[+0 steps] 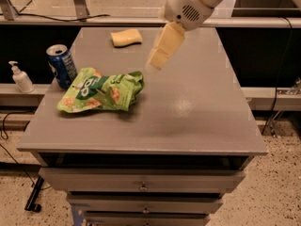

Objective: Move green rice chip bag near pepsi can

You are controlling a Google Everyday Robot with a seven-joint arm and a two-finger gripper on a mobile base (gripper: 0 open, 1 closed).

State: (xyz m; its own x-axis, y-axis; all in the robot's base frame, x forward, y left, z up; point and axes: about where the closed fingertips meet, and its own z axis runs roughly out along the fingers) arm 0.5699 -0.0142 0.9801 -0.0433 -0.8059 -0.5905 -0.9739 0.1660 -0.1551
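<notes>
The green rice chip bag [101,91] lies flat on the left part of the grey table top [197,112], its left end right next to the pepsi can [61,65]. The blue can stands upright near the table's left edge. My gripper [156,62] hangs in the air above the table, up and to the right of the bag, clear of it and holding nothing. The arm comes in from the top right.
A yellow sponge [126,37] lies near the table's far edge. A white pump bottle [20,78] stands on a lower ledge left of the table. Drawers [143,185] are below the table's front edge.
</notes>
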